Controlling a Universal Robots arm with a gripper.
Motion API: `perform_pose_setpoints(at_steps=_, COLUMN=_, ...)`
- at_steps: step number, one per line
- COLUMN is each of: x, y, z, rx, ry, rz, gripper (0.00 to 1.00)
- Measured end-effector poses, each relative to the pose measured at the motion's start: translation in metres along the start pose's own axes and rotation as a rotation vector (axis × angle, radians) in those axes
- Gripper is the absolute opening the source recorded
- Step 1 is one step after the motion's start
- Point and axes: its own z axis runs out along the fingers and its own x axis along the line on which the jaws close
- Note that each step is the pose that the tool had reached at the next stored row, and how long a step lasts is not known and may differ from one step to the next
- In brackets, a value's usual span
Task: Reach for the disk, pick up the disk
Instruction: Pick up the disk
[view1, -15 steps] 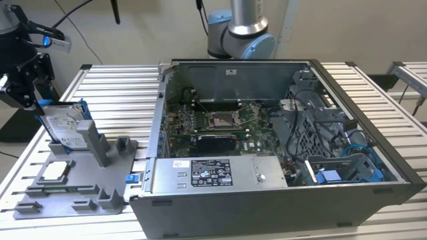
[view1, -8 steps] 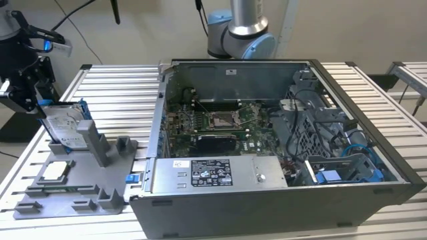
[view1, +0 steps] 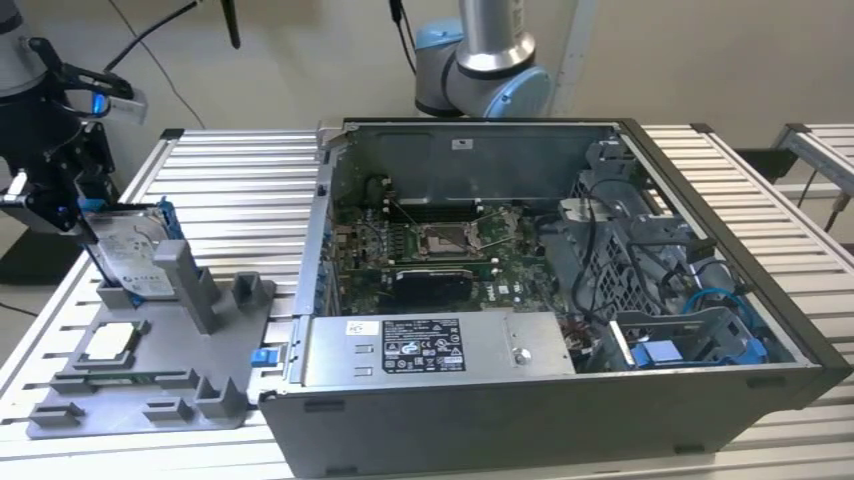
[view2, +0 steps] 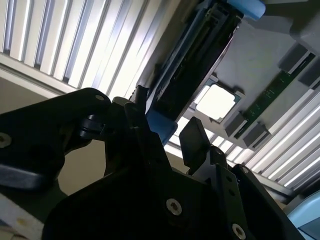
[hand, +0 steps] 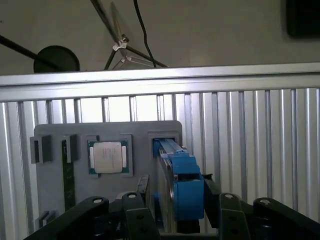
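Item 1, the disk (view1: 134, 255): we record it standing on edge in a slot of the grey holder plate (view1: 234, 345), at the exterior view's left. Its label face shows and a blue bracket (hand: 186, 192) frames its rim.

Item 2, the pincer (view1: 70, 200): set at the disk's upper end. In both wrist views its 2 fingers (view2: 192, 137) flank the bracketed edge. In the second wrist view we note a sliver of light between 1 finger and the bracket, so the jaws stand parted and grip nothing.

Item 3, a square white-topped chip (hand: 107, 156): seated in the same plate, beside the disk's slot.

Item 4, the slatted metal bench (view1: 227, 180): carries the plate.

Item 5, an open computer case (view1: 534, 300): on the bench toward the exterior view's right, well apart from the disk.
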Motion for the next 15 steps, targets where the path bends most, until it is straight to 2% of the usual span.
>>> perform_pose_setpoints(at_steps=15, x=0.0012, y=0.0, z=0.0248, rx=0.0034, ry=-0.0258, rz=-0.001, gripper=1.0)
